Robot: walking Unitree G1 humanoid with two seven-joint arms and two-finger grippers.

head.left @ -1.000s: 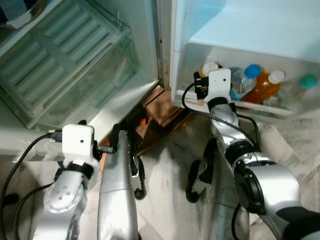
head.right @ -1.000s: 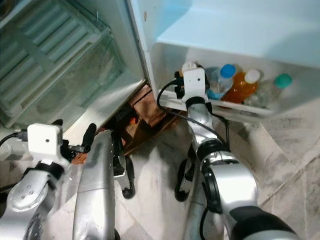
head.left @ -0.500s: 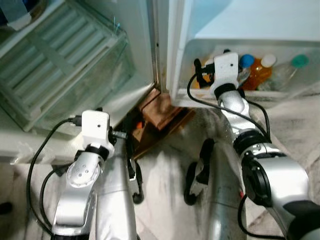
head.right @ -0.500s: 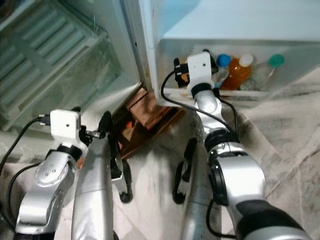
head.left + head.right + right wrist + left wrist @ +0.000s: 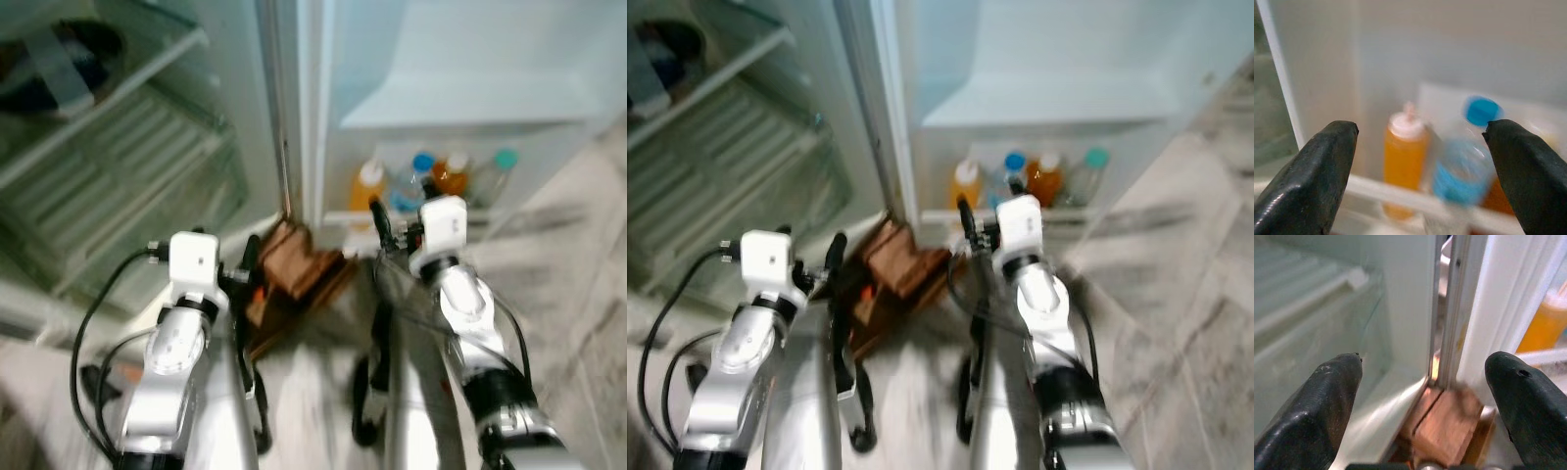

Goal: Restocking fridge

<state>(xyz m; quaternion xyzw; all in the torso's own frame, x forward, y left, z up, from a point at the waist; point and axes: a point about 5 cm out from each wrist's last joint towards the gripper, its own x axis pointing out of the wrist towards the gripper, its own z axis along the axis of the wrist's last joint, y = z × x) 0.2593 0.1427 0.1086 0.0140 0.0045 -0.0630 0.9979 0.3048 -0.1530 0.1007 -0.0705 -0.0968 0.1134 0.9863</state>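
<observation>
Right gripper (image 5: 1420, 147): fingers spread wide, nothing between them; aimed at the door shelf (image 5: 392, 217), short of it.
Left gripper (image 5: 1425, 396): fingers spread wide, empty; aimed at the gap between fridge body and door, with wooden blocks (image 5: 1442, 426) just below and ahead.
Bottles: four in a row on the door shelf, ahead of the right gripper. Sauce bottle (image 5: 1403, 156) sits nearest its left finger; water bottle (image 5: 1462, 171) is next, farther from centre line; orange bottle (image 5: 451, 176) and green-cap bottle (image 5: 495, 174) are beyond, toward its right finger.
Handling (judgement): plastic, so not brittle. Full ones likely moderately heavy; thin-walled water bottle probably dents under a hard squeeze. Smooth and possibly cold-damp, so slippery.
Hold point (judgement): mid-body above the shelf rail, jaws across the round; not the cap.
Fridge interior (image 5: 118, 196): glass shelves and a clear drawer, off to the left gripper's outer side.
Hard to make out: both eye views are motion-blurred; labels are unreadable; the rail hides the bottle bases; whether bottles touch each other cannot be told; the dark object on the top shelf is unidentifiable.
</observation>
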